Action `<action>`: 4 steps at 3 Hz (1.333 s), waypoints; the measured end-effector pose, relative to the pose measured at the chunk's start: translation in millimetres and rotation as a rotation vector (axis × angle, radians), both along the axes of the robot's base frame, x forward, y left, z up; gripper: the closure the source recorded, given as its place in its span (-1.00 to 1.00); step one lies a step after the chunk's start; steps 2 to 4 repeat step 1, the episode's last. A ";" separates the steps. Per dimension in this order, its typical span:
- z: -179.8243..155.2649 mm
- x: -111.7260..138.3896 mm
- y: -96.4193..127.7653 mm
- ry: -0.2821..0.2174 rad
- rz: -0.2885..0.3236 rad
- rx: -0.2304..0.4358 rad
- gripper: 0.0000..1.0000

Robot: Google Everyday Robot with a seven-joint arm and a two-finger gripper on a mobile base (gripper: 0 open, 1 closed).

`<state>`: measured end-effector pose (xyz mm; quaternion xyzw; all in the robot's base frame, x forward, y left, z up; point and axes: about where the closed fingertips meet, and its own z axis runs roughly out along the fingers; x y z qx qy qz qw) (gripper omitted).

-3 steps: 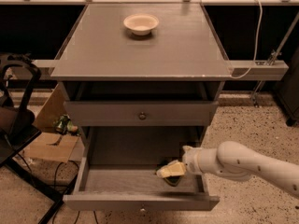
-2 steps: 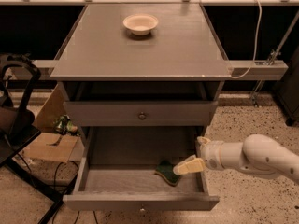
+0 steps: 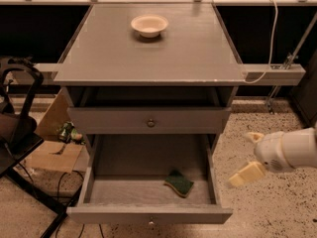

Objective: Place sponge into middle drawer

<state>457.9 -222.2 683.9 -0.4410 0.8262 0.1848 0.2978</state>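
**SPONGE: LODGED IN MIDDLE DRAWER, TOOL WITHDRAWN**

Item: sponge, dark green face up with a pale edge showing. It lies flat on the grey floor of the middle drawer, right of centre and towards the front wall. Nothing touches it.

Container: the middle drawer is pulled fully out and holds nothing else that can be seen. Above it is the upper drawer front, partly open.

Change noted: a second ago the tool was inside the drawer, down at the sponge. Shortly after, the sponge lay on the drawer floor with the tool just to its right. The tool has now left the drawer altogether.

Tool: the two pale fingers are spread apart and hold nothing. It hangs over the speckled floor, outside the drawer's right side wall. That puts it right of the sponge, somewhat higher in the view and well apart from it.

Assessment: the sponge is released and at rest, so the placing looks done. The drawer is left open.

Also present: a cream bowl on the table, away from the work.
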 end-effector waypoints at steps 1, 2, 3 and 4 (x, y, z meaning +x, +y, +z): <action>62.4 -39.7 -20.5 0.050 0.034 -0.145 -1.00; 62.4 -39.7 -20.5 0.050 0.034 -0.145 -1.00; 62.4 -39.7 -20.5 0.050 0.034 -0.145 -1.00; 62.4 -39.7 -20.5 0.050 0.034 -0.145 -1.00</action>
